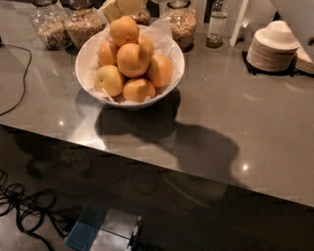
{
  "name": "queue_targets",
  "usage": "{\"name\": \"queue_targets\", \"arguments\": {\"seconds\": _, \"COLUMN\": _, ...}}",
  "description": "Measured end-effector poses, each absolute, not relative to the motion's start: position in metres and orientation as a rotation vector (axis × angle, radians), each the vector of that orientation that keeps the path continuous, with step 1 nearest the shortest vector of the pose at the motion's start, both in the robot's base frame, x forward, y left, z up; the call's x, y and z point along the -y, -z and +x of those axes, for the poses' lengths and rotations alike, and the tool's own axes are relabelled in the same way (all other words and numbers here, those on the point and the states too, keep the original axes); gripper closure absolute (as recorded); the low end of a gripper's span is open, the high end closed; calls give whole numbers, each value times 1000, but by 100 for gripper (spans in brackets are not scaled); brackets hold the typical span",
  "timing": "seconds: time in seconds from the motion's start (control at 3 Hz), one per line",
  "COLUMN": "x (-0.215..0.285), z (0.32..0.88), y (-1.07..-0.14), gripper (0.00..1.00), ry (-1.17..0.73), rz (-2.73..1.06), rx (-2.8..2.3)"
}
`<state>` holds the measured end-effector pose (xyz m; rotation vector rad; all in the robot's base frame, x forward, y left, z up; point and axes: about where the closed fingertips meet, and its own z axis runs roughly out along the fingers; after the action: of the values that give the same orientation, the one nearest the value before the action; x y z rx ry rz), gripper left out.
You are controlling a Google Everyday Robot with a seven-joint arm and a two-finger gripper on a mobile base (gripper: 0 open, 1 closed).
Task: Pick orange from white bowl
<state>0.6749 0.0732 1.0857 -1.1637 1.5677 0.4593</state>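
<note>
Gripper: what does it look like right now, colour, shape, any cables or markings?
Only the tip of the gripper shows, at the frame's top edge just behind the white bowl: pale cream-yellow, blocky and flat-faced. No cables or markings show on it; the arm is out of frame.

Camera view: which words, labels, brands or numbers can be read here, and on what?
No text can be read.
Any label on the bottle is too blurred.
The gripper, at the top edge behind the white bowl, shows none.
</note>
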Motion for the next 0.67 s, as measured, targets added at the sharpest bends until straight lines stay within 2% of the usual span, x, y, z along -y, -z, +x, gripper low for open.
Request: {"name": "queue_targets", "arguments": {"seconds": 0.67, "x": -104, "z": 720, "y": -1056, "gripper": 0, "ry": -587, "rz": -1174, "rx": -1632}}
